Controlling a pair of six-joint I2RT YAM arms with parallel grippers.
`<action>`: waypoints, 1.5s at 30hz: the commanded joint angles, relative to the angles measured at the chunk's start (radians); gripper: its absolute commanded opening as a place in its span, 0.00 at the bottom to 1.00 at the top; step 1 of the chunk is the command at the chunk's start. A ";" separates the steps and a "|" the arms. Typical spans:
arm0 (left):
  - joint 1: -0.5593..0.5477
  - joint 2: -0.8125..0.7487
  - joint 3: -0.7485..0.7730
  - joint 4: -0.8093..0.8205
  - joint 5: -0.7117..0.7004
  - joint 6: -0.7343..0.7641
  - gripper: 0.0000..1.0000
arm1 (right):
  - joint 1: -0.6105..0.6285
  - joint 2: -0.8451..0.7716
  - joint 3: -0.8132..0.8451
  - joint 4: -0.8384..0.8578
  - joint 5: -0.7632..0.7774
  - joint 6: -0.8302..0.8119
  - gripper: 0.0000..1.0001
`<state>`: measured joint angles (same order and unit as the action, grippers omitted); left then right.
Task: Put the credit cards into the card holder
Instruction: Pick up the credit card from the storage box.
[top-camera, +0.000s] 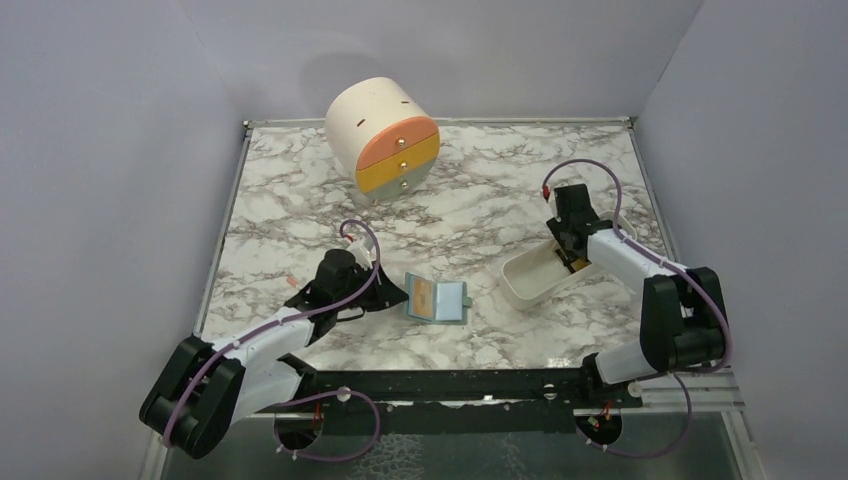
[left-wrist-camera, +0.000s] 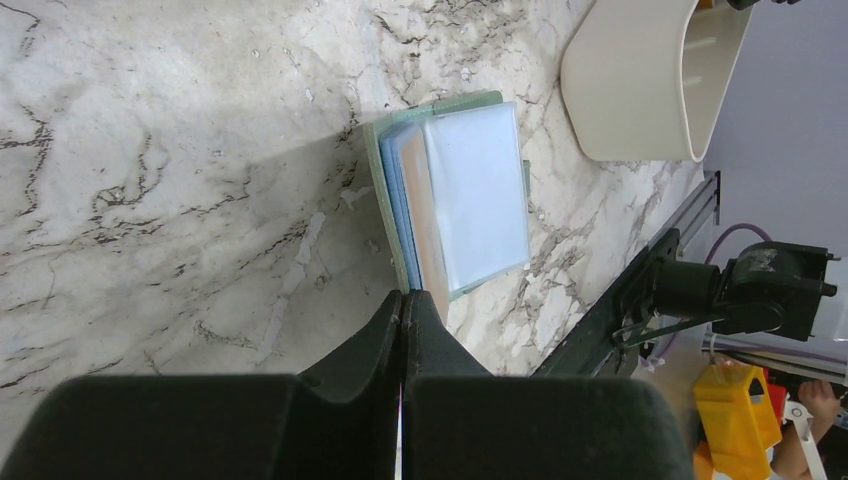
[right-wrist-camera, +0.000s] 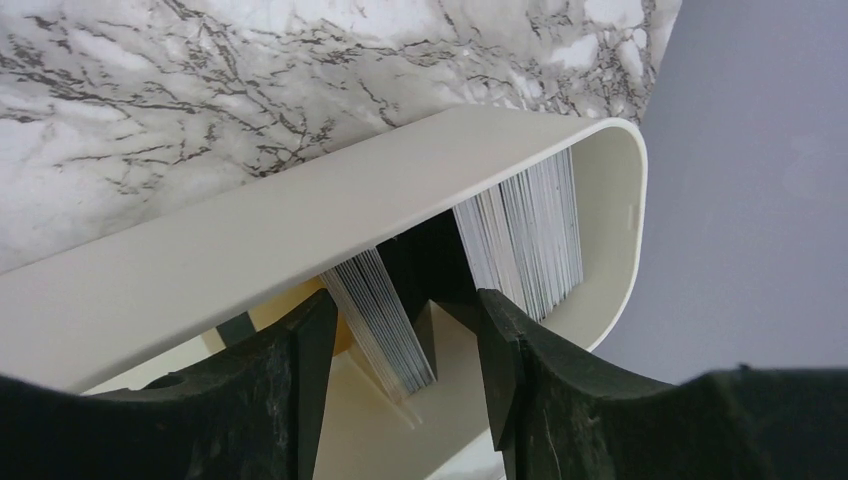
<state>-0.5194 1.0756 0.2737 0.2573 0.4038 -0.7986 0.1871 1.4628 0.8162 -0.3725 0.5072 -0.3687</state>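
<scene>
Right pincer (right-wrist-camera: 400, 325) hangs released in the white tray (right-wrist-camera: 300, 215) on the right, jaws either side of a wad of cards (right-wrist-camera: 385, 300). I'd narrow down and pinch just one. Left pincer (left-wrist-camera: 403, 300) sits clenched on the edge of the open card holder (top-camera: 438, 298), middle of the desk (top-camera: 480, 200).

The open sage-green bifold wallet (left-wrist-camera: 455, 195) lies mid-frame on the marbled tabletop (left-wrist-camera: 150, 150), the closed black left gripper (left-wrist-camera: 403, 297) just below it; a cream plastic tray (left-wrist-camera: 625, 80) sits upper right.
</scene>
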 joint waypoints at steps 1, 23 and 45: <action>-0.002 -0.015 0.000 0.014 0.020 -0.014 0.00 | -0.023 0.018 -0.014 0.143 0.071 -0.048 0.52; -0.002 -0.034 0.002 -0.003 0.005 -0.009 0.00 | -0.077 0.091 0.027 0.203 0.026 -0.067 0.32; -0.001 -0.034 0.006 -0.023 -0.005 -0.001 0.00 | -0.078 0.028 0.043 0.182 0.036 -0.085 0.17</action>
<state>-0.5194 1.0538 0.2737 0.2432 0.4026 -0.8093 0.1204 1.5272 0.8211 -0.2108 0.5327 -0.4435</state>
